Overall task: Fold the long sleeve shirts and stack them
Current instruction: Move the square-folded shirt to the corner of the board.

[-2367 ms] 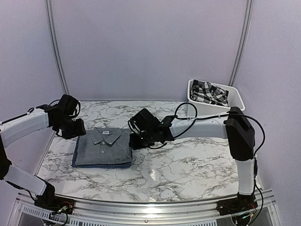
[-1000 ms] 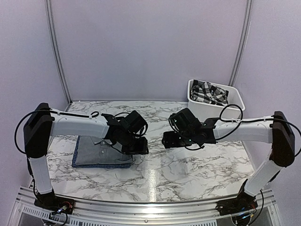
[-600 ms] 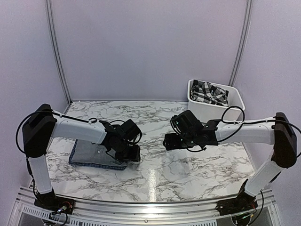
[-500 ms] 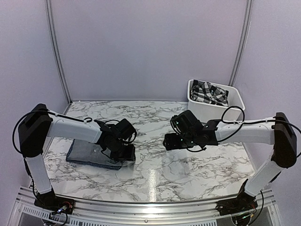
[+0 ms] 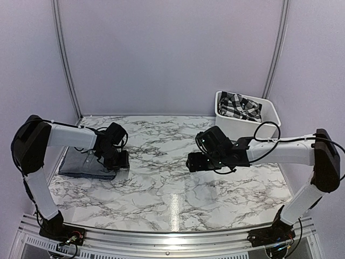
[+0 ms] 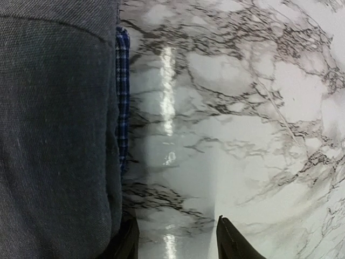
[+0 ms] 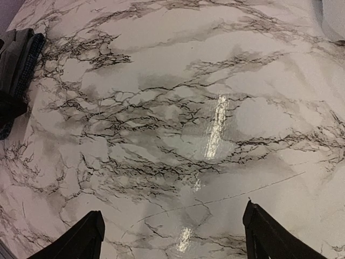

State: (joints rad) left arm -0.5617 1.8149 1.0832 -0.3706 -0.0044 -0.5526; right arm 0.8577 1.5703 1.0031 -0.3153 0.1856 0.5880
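Folded flat and stacked at the left side of the table (image 5: pixel 178 189): grey shirt (image 5: pixel 80 163) on top, over the dark blue checked shirt (image 6: pixel 123 102). From the left wrist, plain matte grey cloth of fine weave with a faint seam across its upper part, and beneath it only a narrow strip of small blue-and-white check peeking out along the right edge. From overhead, just a grey rectangle with a dark rim; no weave or check readable there. From the right wrist, a small dark bundle at the top-left corner.

Left end effector (image 6: pixel 178 244) down at the stack's right edge, black fingers parted to a middling gap, only bare table between them, gripping nothing. One finger right against the grey cloth, the other over bare surface.

Glossy white marble pattern with dark branching veins and streaks of lamp glare.

Right end effector (image 7: pixel 175 240) over mid-table, well apart from the stack, fingers spread wide over bare marble, holding nothing; spread clear from its own wrist view, hardly readable from overhead.

At the far right corner, seen from overhead, a rectangular white bin (image 5: pixel 245 127) with crumpled black-and-white plaid cloth (image 5: pixel 240 105) inside.
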